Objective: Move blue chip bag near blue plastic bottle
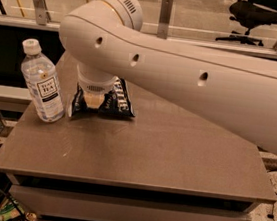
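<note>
Two things stand out on the brown counter (163, 151): the blue plastic bottle (43, 88) upright at the left edge, and the blue chip bag (117, 102) lying just to its right, a narrow strip of counter showing between them. The robot's big white arm (183, 77) sweeps in from the right and bends down over the bag, so the tool (93, 101) sits right on the bag's left half, down at the foil. Whether the tool is spread, pressed together or pinching the bag I cannot tell, since the wrist covers it.

I'd judge the bag to be very light and soft: puffy foil full of air, with brittle chips inside. It probably crumples under any pressure and slides easily on the smooth counter. A firm squeeze in the middle could crush the contents or pop the air cushion, so the better hold is likely a crimped edge or a raised fold, where the foil bunches and gives grip. Slick foil may also slip out of a shallow pinch.

The bottle looks taller and top-heavy by comparison, and it stands close enough that a nudge from the bag or wrist might tip it.
</note>
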